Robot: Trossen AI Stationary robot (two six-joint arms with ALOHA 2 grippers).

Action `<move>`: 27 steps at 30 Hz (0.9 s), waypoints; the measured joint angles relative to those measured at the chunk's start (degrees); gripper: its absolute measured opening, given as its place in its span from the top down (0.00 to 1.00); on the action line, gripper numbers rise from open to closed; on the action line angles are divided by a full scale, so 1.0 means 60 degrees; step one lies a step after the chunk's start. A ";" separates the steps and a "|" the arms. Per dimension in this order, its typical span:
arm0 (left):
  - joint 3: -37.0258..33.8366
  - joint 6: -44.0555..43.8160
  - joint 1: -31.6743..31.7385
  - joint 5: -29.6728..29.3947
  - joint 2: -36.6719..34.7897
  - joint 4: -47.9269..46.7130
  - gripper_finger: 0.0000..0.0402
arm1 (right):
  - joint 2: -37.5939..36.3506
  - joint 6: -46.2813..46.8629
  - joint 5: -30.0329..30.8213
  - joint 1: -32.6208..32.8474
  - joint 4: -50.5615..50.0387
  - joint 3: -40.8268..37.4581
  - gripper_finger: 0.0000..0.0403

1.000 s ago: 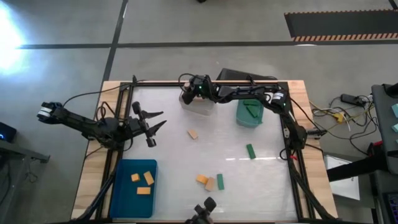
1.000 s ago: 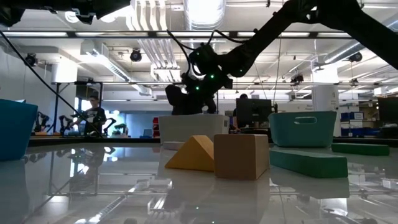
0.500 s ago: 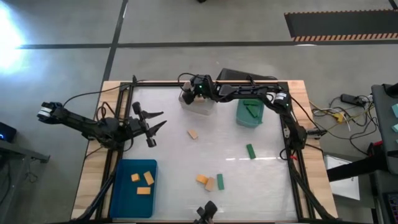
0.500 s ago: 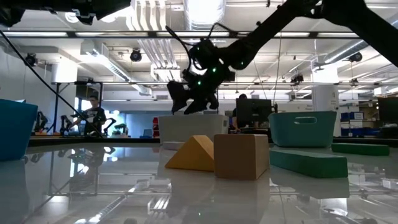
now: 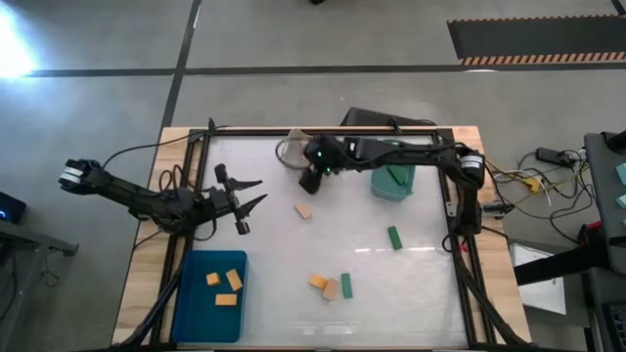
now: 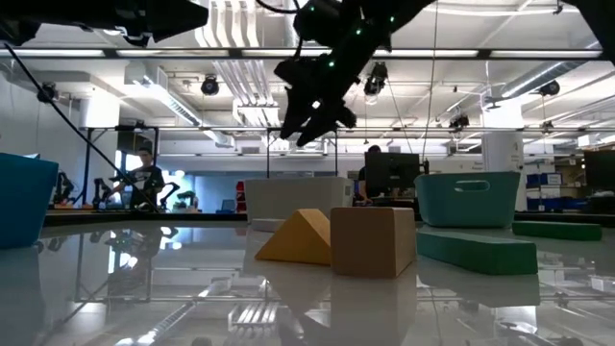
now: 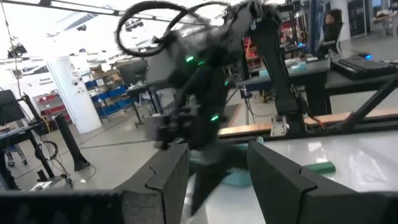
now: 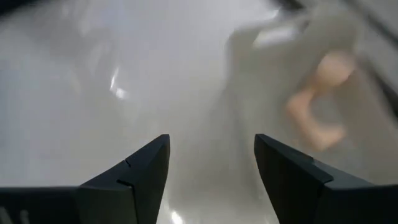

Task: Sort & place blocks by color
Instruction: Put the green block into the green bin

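The high view shows loose blocks on the table: a tan block (image 5: pixel 303 209), a green bar (image 5: pixel 393 238), and an orange block (image 5: pixel 317 283), tan block (image 5: pixel 331 289) and green bar (image 5: pixel 345 286) together near the near edge. Three orange blocks (image 5: pixel 226 289) lie in the blue bin (image 5: pixel 192 303). My right gripper (image 5: pixel 309 185) is open and holds nothing. It hangs just on the near side of the clear bin (image 5: pixel 290 154), raised above its rim (image 6: pixel 306 136). Tan blocks (image 8: pixel 323 93) show blurred inside that bin. My left gripper (image 5: pixel 250 200) is open and hovers left of the centre.
A green bin (image 5: pixel 393 182) with green pieces inside stands at the far right. The blue bin is at the near left corner. A black frame (image 5: pixel 452 196) runs round the table edges. The middle of the table between the loose blocks is bare.
My right gripper has risen out of the clear bin and swung toward the table's near side, ending above and just in front of the bin with nothing between its fingers. The blocks on the table have stayed put.
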 joint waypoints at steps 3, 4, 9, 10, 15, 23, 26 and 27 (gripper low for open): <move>0.0000 -0.0228 0.0000 -0.0003 0.0163 0.0018 0.63 | -0.0092 0.0319 -0.0074 0.0479 -0.1202 0.0000 0.44; 0.0000 -0.0257 0.0000 -0.0003 0.0212 -0.0003 0.63 | -0.0094 0.0417 -0.0086 0.0642 -0.1655 -0.0001 0.44; 0.0012 -0.0468 0.0000 -0.0003 0.0438 0.0020 0.63 | -0.0094 0.1006 -0.0587 0.1322 -0.3887 -0.0015 0.44; 0.0019 -0.0469 0.0000 -0.0002 0.0460 0.0018 0.63 | -0.0094 0.1184 -0.0745 0.1435 -0.4325 -0.0015 0.44; 0.0016 -0.0496 0.0000 0.0000 0.0477 0.0021 0.63 | -0.0090 0.2252 -0.1057 0.1979 -0.6298 -0.0124 0.44; 0.0011 -0.0494 0.0000 0.0000 0.0478 0.0019 0.63 | -0.0513 0.4100 -0.1702 0.2713 -0.7229 -0.0954 0.44; 0.0011 -0.0488 0.0000 0.0000 0.0478 0.0019 0.63 | -0.0856 0.4829 -0.2065 0.2949 -0.7229 -0.1549 0.44; 0.0011 -0.0468 0.0000 0.0000 0.0478 0.0015 0.63 | -0.1013 0.5112 -0.2151 0.3008 -0.7229 -0.1786 0.44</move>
